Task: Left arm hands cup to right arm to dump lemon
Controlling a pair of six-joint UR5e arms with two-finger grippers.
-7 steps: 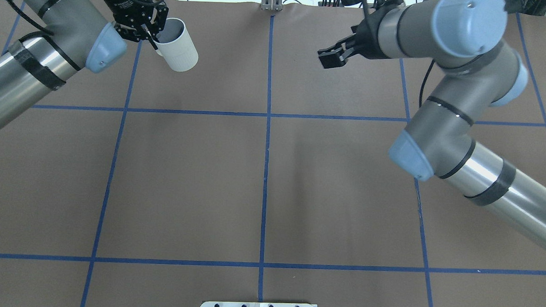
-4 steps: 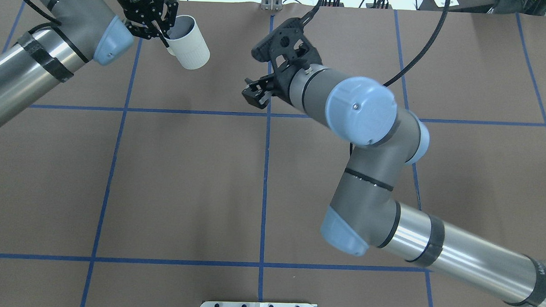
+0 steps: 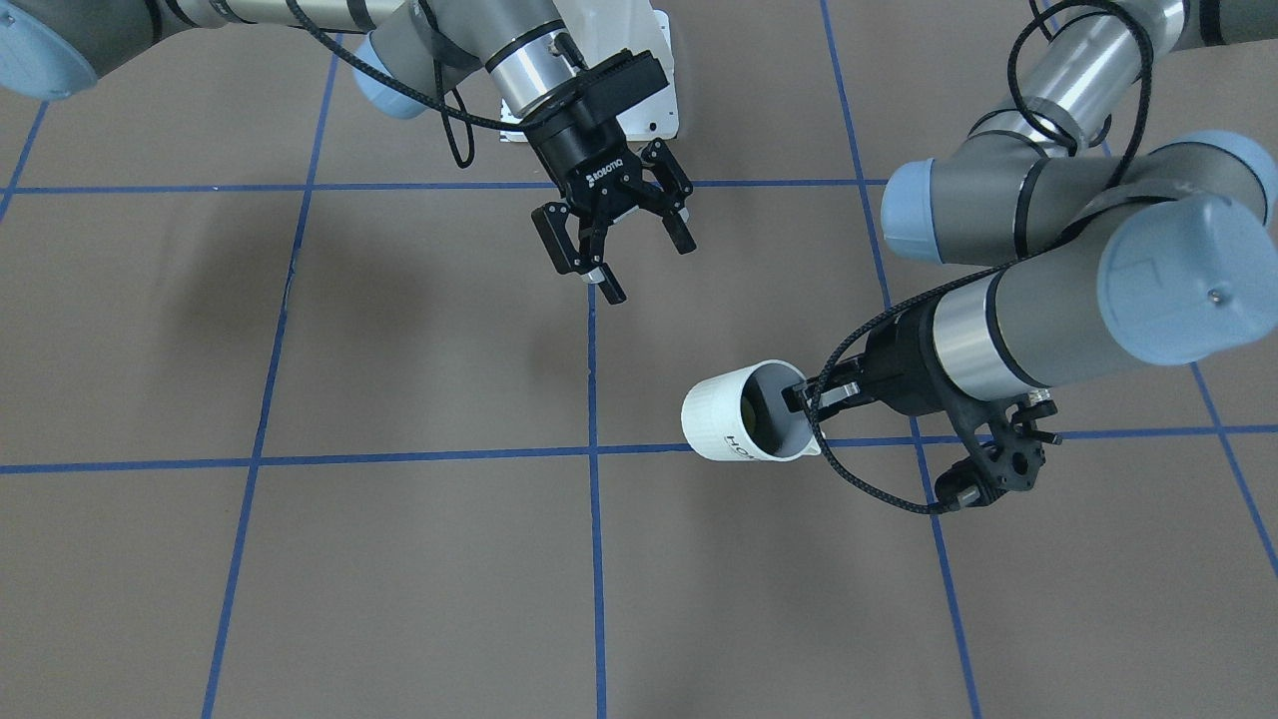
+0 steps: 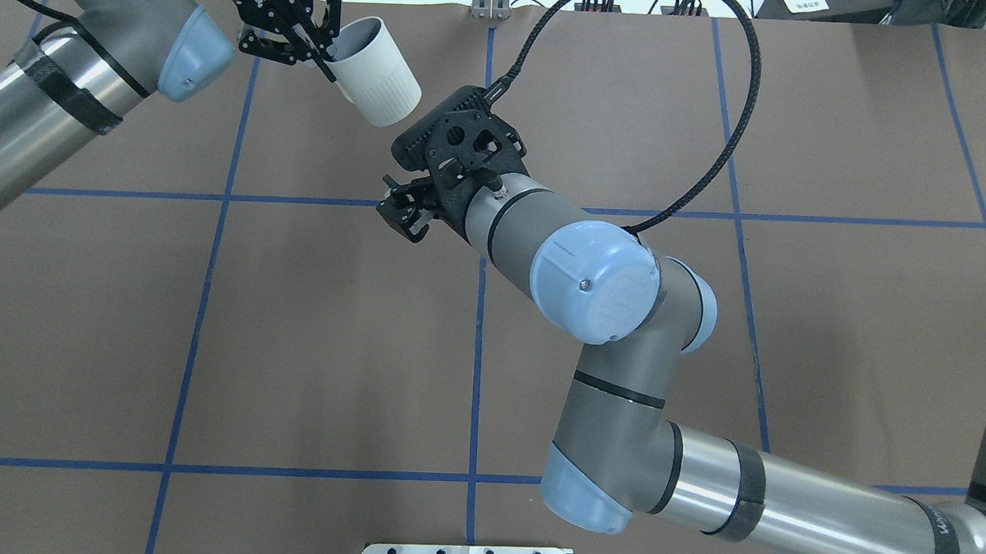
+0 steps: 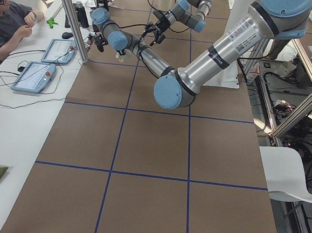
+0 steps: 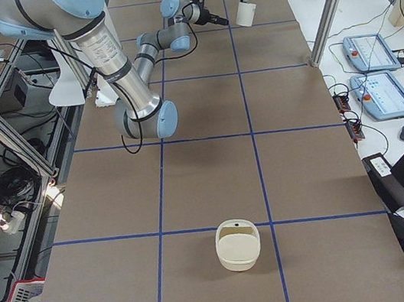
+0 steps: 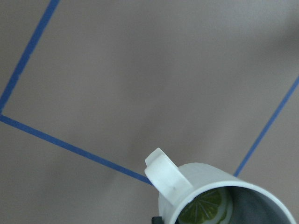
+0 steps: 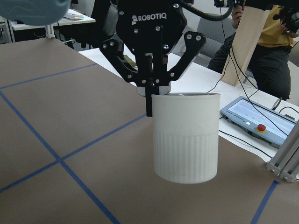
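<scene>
Where blue tape lines cross on a brown paper-covered counter (image 4: 335, 329), a small cream-white ceramic mug (image 3: 734, 417) with a ribbed lower wall and black lettering on its side hangs in the air, tipped on a slant. The left arm's black two-finger gripper (image 3: 802, 399) is clamped on the mug's rim, with one finger running down the outer wall. A squarish loop handle (image 7: 163, 170) juts from the mug just below that rim. A yellow-green lemon slice (image 7: 205, 210) lies inside the mug, against its grey interior. The grey left arm (image 3: 1048, 310), capped in light blue, carries a looping braided black cable (image 3: 869, 494) just beside the mug.

Near the mug but not touching it, the right arm's black gripper (image 3: 624, 245), printed "ROBOTIQ", has its fingers spread wide and holds nothing. Its wrist camera looks squarely at the mug's side. A cream rounded container (image 6: 238, 246) sits on the counter well apart from the mug.
</scene>
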